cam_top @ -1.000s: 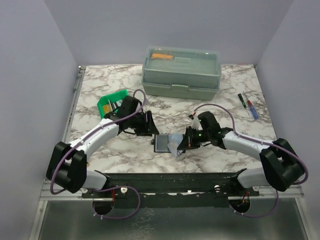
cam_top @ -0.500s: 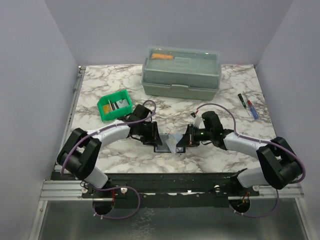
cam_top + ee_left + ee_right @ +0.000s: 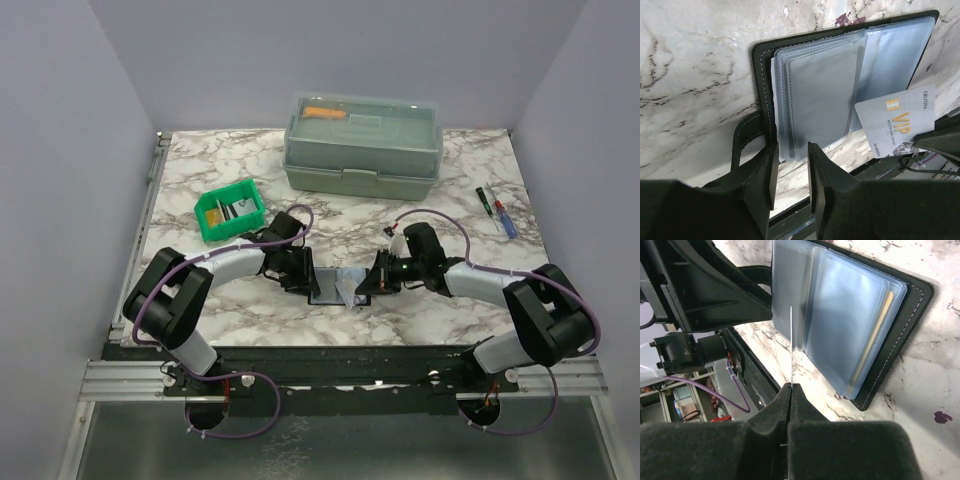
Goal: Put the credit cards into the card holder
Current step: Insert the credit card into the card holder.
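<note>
The black card holder (image 3: 326, 287) lies open on the marble table, its see-through pockets (image 3: 820, 95) fanned upward. My left gripper (image 3: 303, 274) is open with a narrow gap, and its tips (image 3: 792, 150) are at the near edge of the pockets, beside the holder's strap. My right gripper (image 3: 370, 280) is shut on a silver credit card (image 3: 895, 120) marked VIP. That card shows edge-on in the right wrist view (image 3: 791, 340), just off the pockets' open edge. A yellowish card (image 3: 874, 337) sits in one pocket of the holder (image 3: 912, 305). More cards lie in the green bin (image 3: 230, 211).
A big grey-green lidded toolbox (image 3: 362, 145) stands at the back centre. Two pens (image 3: 497, 212) lie at the right. The green bin sits just behind my left arm. The table's near edge and metal rail (image 3: 340, 352) run close below both grippers.
My left gripper has moved from beside the green bin down to the holder's left edge. My right gripper has held the card at the holder's right side and shifted only slightly.
</note>
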`<state>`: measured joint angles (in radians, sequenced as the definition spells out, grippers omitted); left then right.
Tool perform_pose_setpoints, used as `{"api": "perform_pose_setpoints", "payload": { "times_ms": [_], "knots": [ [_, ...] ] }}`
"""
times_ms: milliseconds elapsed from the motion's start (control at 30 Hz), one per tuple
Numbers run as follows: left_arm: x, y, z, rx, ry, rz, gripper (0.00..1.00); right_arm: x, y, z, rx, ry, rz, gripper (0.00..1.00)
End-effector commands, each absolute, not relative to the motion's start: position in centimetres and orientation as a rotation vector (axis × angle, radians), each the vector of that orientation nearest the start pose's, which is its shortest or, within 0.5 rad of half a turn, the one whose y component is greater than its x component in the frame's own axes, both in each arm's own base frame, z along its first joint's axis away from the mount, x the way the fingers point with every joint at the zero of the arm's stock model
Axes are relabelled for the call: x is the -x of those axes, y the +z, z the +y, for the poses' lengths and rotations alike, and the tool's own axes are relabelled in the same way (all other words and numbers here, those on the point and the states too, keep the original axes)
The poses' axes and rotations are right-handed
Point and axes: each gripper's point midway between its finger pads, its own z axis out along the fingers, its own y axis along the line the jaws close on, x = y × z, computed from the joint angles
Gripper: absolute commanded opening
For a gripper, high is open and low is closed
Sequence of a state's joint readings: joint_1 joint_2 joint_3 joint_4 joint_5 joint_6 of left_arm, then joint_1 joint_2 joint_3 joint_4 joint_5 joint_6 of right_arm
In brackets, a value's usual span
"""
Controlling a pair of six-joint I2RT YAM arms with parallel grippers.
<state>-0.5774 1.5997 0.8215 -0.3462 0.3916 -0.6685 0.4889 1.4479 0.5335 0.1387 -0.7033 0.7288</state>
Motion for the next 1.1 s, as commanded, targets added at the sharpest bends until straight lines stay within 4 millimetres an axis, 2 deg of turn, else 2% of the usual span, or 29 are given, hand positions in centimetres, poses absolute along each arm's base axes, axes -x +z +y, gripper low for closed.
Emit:
{"api": "perform_pose_setpoints", "payload": {
  "times_ms": [0,467,1067],
  "knots": [
    [-21.1,1.6,-23.5,0.009,-0.741,2.928,0.35,-19.8,5.1,25.7,0.079,1.37,2.586,0.0],
    [-20.8,1.5,-23.3,0.014,-0.733,2.936,0.32,-20.0,3.8,25.5,0.032,1.33,2.633,0.0],
    [-20.4,1.6,-23.1,0.017,-0.732,2.938,0.3,-19.9,3.7,24.9,0.003,1.281,2.643,0.0]
  ]
}}
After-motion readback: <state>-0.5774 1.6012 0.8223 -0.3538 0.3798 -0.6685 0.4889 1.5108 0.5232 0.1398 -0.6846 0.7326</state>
